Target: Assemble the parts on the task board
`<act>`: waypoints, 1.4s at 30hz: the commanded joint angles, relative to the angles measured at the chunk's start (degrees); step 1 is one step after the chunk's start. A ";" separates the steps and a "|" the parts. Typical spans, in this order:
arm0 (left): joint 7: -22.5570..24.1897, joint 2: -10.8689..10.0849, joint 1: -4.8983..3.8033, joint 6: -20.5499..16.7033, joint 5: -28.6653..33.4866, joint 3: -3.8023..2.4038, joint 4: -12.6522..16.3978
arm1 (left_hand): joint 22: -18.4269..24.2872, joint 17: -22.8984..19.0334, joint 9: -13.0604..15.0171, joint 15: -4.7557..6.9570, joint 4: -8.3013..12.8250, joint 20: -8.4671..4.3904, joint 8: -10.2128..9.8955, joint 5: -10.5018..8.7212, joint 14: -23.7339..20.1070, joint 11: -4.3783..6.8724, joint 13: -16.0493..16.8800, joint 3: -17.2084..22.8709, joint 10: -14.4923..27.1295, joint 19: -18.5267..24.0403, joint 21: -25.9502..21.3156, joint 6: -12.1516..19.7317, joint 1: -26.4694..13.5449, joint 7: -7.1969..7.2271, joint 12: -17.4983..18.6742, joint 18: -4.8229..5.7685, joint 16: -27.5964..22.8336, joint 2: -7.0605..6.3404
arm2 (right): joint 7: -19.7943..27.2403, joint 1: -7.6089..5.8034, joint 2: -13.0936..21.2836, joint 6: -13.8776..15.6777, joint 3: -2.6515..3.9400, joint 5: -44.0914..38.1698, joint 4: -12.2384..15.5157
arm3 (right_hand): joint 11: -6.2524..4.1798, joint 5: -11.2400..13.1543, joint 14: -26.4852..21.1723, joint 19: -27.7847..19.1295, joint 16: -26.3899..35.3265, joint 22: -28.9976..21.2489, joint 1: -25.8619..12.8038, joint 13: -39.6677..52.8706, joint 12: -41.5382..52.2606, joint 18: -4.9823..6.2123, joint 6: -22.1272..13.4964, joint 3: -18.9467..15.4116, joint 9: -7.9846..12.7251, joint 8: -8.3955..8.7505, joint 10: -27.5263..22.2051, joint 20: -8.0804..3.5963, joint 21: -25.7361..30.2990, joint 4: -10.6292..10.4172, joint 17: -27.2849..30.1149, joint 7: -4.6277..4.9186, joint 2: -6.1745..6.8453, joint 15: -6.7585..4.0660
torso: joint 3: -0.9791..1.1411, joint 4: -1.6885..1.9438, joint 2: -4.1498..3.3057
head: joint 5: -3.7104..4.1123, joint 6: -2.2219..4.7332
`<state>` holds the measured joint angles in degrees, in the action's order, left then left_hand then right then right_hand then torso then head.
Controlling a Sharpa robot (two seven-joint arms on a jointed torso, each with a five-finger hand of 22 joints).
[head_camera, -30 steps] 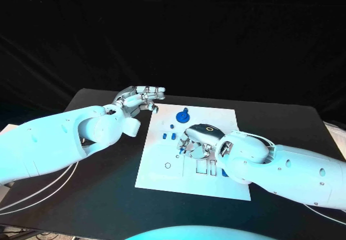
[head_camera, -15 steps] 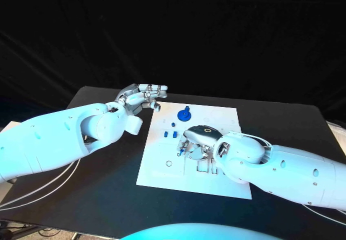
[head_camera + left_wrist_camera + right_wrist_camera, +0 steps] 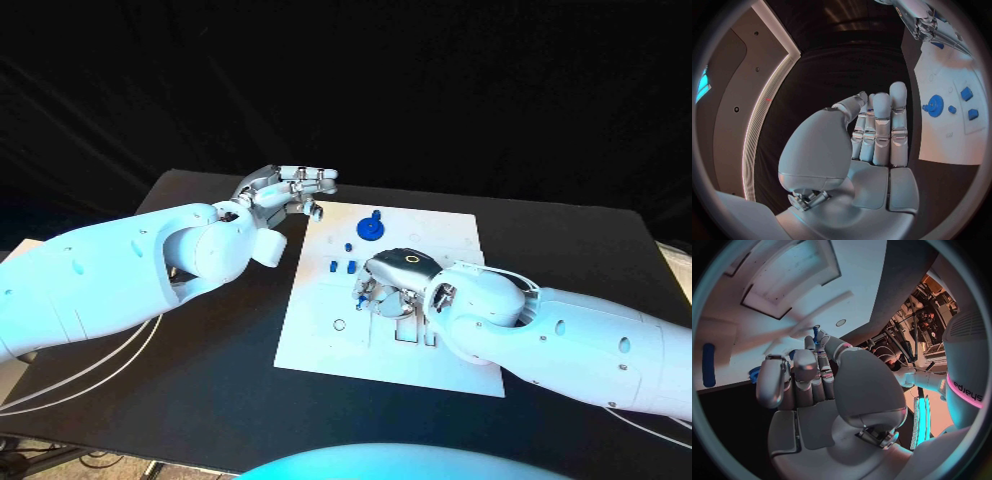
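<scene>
1. Left hand [image 3: 289, 188] — raised over the table [image 3: 173, 370] just off the board's far-left corner; fingers [image 3: 879, 125] straight and side by side, thumb folded across the palm, nothing held.
2. Right hand [image 3: 392, 283] — palm-down over the board's middle, fingers curled downward; a small blue part [image 3: 816, 333] at the fingertips, grasp not certain.
3. Board [image 3: 317, 340] — white, centred on the table, long axis running away from the robot.
4. Blue gear [image 3: 366, 230] — on the board's far portion, lying flat, a short stub pointing to the far edge.
5. Two small blue pieces [image 3: 339, 267] — side by side, just left of the right hand.
</scene>
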<state>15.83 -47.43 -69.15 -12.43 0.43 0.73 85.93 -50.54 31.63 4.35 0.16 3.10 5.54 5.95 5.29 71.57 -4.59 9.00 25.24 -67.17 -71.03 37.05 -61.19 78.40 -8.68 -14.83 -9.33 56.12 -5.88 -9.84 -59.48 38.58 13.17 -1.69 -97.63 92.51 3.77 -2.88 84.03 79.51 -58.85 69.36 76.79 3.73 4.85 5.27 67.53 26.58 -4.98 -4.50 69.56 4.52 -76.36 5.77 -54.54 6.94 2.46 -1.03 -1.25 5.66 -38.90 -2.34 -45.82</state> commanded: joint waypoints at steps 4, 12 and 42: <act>-0.03 0.00 -0.01 1.24 -0.34 -0.04 0.09 | 0.11 -0.10 -0.07 0.01 0.12 -0.01 0.13 0.26 -0.57 0.07 0.10 -0.23 0.45 0.47 -0.36 0.13 -0.07 -0.46 -0.39 -0.78 -0.22 0.57 | -0.08 0.35 -0.34 -2.13 -0.18 -1.65 -0.07 | -0.07 -0.27 1.23 -0.02 -0.20 -0.08 0.25 0.04 0.01 -0.70 -0.13 0.50 -0.05 -0.05 0.52 0.22 -0.34 0.01 0.04 0.43 -0.21 -0.10 | 0.00 0.02 0.01 | 0.03 0.06; -0.16 -0.03 -0.01 1.30 -0.34 -0.04 0.09 | 0.11 -0.10 -0.07 0.01 0.12 -0.01 0.13 0.26 -0.57 0.07 0.10 -0.23 0.45 0.47 -0.36 0.13 -0.07 -0.46 -0.39 -0.78 -0.22 0.57 | -0.40 0.38 -0.57 -3.72 -0.23 -2.31 -0.07 | -0.07 -0.28 1.22 -0.04 -0.19 -0.08 0.28 0.04 0.00 -0.70 -0.12 0.55 -0.06 -0.05 0.53 0.23 -0.34 0.04 0.06 0.43 -0.22 -0.10 | -0.02 -0.01 0.02 | -0.03 -0.05; -2.56 -0.16 -0.01 3.30 0.26 -0.02 -0.29 | 0.31 0.11 -0.32 -0.38 -0.14 0.32 -0.21 0.24 -0.68 -0.42 -0.03 -0.86 2.45 0.48 -0.83 1.52 -0.68 -0.72 -0.30 -0.75 0.16 0.38 | -1.76 0.41 1.57 1.96 -0.36 -3.71 1.70 | 1.71 -1.29 -1.92 -7.50 14.89 -15.45 -1.88 0.36 3.39 2.33 -11.13 -5.38 0.94 0.47 -10.14 1.52 11.14 -1.38 16.21 1.40 2.48 1.20 | 0.03 -0.10 0.06 | -0.02 0.02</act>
<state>13.86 -47.59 -69.14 -10.93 0.39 0.74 85.65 -50.18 31.72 4.11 0.08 2.91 5.74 5.95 5.29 71.05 -5.01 9.03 24.71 -65.10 -70.83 36.28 -60.16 78.09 -9.29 -15.10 -9.33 56.12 -5.58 -11.45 -59.10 39.88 12.69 -2.11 -100.66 93.75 5.43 -3.96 81.62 71.49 -43.47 53.48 74.37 4.04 7.99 7.07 56.14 21.49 -3.99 -3.71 58.99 6.04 -64.81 4.35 -37.87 8.35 4.85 0.18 -1.20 5.66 -38.86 -2.31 -45.81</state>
